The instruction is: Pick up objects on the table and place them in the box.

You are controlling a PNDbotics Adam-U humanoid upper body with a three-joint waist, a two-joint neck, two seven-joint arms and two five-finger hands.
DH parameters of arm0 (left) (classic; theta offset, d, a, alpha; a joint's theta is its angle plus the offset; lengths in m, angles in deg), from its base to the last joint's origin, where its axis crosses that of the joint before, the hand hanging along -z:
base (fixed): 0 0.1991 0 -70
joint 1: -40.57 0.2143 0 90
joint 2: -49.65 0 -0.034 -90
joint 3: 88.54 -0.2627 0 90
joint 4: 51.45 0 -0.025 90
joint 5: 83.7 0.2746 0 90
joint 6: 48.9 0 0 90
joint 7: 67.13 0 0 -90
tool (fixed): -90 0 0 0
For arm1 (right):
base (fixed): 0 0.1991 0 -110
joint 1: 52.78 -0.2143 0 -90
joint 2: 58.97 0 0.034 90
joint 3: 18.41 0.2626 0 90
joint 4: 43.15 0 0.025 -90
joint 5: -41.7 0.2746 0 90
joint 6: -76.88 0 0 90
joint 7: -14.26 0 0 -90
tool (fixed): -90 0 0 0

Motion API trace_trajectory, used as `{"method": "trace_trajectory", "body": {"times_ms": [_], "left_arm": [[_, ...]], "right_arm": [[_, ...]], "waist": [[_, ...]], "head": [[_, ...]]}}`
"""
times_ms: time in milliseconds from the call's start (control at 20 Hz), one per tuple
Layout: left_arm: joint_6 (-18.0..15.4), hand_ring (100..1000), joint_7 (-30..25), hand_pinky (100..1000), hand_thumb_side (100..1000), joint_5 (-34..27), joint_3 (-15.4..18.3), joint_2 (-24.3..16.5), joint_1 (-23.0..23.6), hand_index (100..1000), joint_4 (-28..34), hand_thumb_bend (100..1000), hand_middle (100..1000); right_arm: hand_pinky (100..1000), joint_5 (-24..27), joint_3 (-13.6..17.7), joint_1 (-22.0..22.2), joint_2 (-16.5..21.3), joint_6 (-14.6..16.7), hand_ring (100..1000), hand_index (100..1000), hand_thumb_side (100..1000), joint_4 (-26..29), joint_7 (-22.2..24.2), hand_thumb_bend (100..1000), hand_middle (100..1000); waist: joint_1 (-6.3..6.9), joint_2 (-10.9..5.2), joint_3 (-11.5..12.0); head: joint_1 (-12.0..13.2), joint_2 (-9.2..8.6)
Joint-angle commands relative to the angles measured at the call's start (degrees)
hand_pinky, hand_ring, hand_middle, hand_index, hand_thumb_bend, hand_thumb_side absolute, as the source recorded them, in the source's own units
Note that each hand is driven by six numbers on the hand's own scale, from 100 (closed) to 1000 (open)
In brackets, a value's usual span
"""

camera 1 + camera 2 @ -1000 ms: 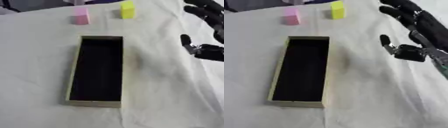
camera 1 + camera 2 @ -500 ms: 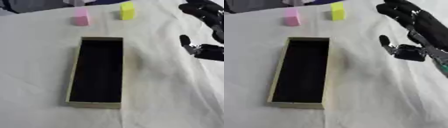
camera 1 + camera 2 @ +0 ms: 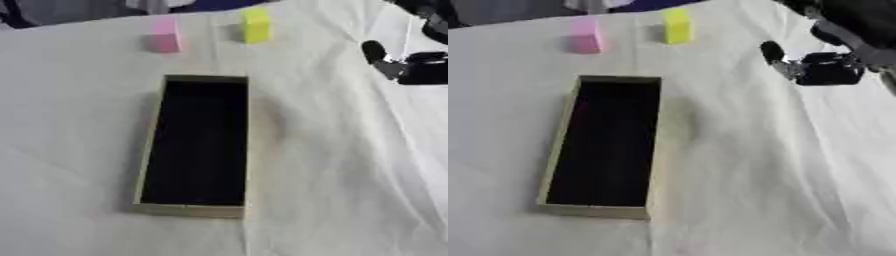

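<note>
We see the pink block (image 3: 165,36) standing upright at the far left of the white cloth (image 3: 350,175), the yellow block (image 3: 255,25) upright just right of it. Nearer, the open box (image 3: 557,150) lies mid-table, its long axis running near to far, dark inside. At far right the right hand (image 3: 833,35) hangs above the cloth, holding nothing; we cannot tell how far its fingers spread.

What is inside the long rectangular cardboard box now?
The long rectangular cardboard box shows only its dark floor, no object. The near wall hides a thin strip of floor behind it.
</note>
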Motion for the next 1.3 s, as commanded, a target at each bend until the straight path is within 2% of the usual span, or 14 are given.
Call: {"method": "trace_trajectory", "body": {"times_ms": [50, 250, 400, 700, 1050, 1300], "left_arm": [[0.31, 586, -0.14, 600, 817, 0.32, -0.07, -1.44, -0.45, 853, 1.12, 159, 633], [0.41, 585, -0.29, 599, 819, 0.33, -0.26, -1.57, -0.57, 852, 1.12, 158, 632], [0.43, 584, -0.37, 598, 821, 0.40, -0.33, -1.58, -0.61, 852, 1.12, 157, 631], [0.30, 581, -0.59, 596, 826, 0.58, -0.47, -1.52, -1.14, 851, 1.12, 153, 630], [-0.08, 578, -0.82, 595, 833, 0.81, -0.60, -1.50, -1.64, 851, 1.12, 146, 629], [-0.39, 577, -1.10, 595, 837, 0.83, -0.79, -1.45, -2.25, 851, 1.12, 140, 628]], "right_arm": [[942, 1.12, -0.17, -2.52, 3.45, -2.62, 1000, 1000, 151, 0.90, 5.36, 100, 941], [945, 2.61, -1.59, -6.62, 3.24, -6.90, 1000, 1000, 193, 0.78, 11.70, 100, 940], [948, 3.87, -2.83, -10.41, 2.17, -8.26, 1000, 1000, 221, -1.64, 15.33, 100, 945], [946, 2.26, -5.23, -17.03, -0.43, -6.34, 1000, 1000, 244, -9.38, 18.72, 100, 959], [946, -2.46, -6.17, -22.02, -3.68, -3.48, 1000, 1000, 255, -19.55, 18.73, 100, 967], [946, -5.34, -7.12, -24.42, -5.08, -1.20, 1000, 1000, 243, -23.50, 18.68, 100, 979]], "waist": [[-0.43, -1.10, 0.27], [-0.69, -0.82, 0.87], [-0.81, -0.37, 1.47], [-0.98, 1.09, 2.70], [-0.86, 2.78, 4.41], [-0.68, 3.87, 5.12]], "head": [[-0.52, -0.91], [-1.26, -1.41], [-1.85, -2.43], [-2.86, -4.37], [-4.69, -5.45], [-6.00, -6.47]]}}
